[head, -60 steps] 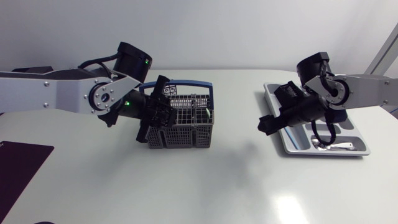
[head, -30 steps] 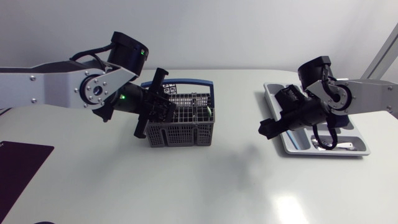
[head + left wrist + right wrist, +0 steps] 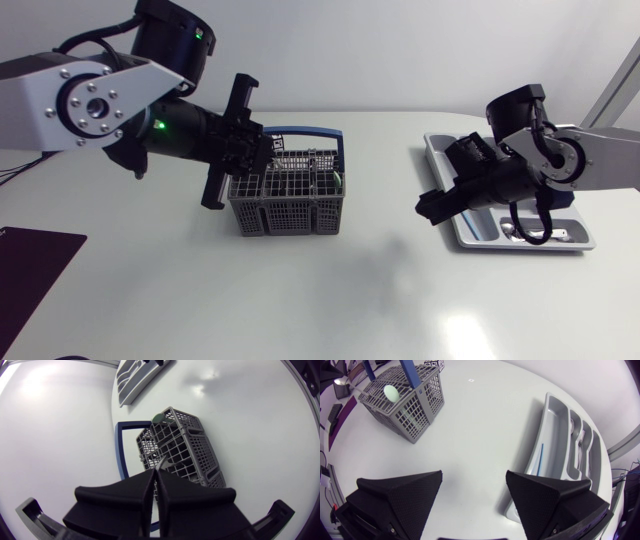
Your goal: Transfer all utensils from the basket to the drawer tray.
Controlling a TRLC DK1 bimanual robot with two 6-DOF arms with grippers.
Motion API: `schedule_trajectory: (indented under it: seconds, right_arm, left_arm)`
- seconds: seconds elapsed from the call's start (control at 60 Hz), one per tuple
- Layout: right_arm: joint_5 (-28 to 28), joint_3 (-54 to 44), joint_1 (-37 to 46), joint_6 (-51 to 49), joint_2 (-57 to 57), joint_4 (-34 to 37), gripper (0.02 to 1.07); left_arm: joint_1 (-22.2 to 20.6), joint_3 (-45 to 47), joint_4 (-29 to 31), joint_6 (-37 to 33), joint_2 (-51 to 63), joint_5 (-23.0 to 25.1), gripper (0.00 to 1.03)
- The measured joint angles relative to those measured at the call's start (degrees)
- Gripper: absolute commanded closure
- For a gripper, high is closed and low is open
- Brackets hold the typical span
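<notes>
Left gripper [image 3: 155, 473] raised above basket's left rim, fingers pressed together; silvery sliver at tips, grip on it unclear. Grey basket [image 3: 290, 205] mid-table, green-knobbed utensil [image 3: 391, 392] inside. Right gripper [image 3: 474, 475] spread wide by tray's [image 3: 552, 420] left edge; forks [image 3: 580, 442] in tray.

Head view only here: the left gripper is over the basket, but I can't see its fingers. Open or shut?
Observer: Left wrist view shows the left gripper shut, a thin metal utensil at its fingertips above the basket.
Operator: And the right one?
Observer: The right gripper is wide open, nothing between its fingers.
Operator: Anything in the tray?
Observer: A fork in one compartment, a thin blue stick in another.
</notes>
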State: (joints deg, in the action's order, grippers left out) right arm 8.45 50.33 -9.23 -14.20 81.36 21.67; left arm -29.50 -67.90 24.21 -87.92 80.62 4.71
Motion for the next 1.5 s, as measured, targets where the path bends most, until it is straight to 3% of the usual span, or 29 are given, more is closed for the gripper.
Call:
schedule_trajectory:
  seconds: [0.267,0.483,0.7,1.0,1.183,1.25,1.5]
  right_arm:
    - [0.04,-0.96,-0.83,-0.02,-6.12,2.86,0.15]
    - [0.04,-0.96,-2.97,0.00,-12.87,4.57,0.15]
    - [-0.04,-0.96,-9.55,0.92,-18.58,6.19,0.15]
    - [-6.62,0.26,-22.71,3.54,-20.63,6.86,0.16]
    - [-8.37,0.57,-27.34,3.72,-20.61,6.56,0.17]
    - [-8.90,0.68,-28.28,3.72,-20.57,6.40,0.25]
    - [-11.76,0.81,-31.54,3.48,-19.61,4.26,0.37]
  left_arm:
    - [-1.29,-3.89,5.35,10.54,-3.93,1.01,1.00]
    - [-2.69,-12.11,12.04,28.00,-5.79,0.98,1.00]
    - [-6.54,-13.00,14.38,47.56,-5.53,0.79,1.00]
    - [-9.94,-17.59,21.79,73.57,2.73,2.71,1.00]
    - [-10.78,-22.38,26.05,83.62,7.56,9.11,1.00]
    - [-10.75,-23.85,26.99,86.01,8.92,11.39,1.00]
    - [-10.69,-26.38,29.11,90.49,13.64,14.84,1.00]
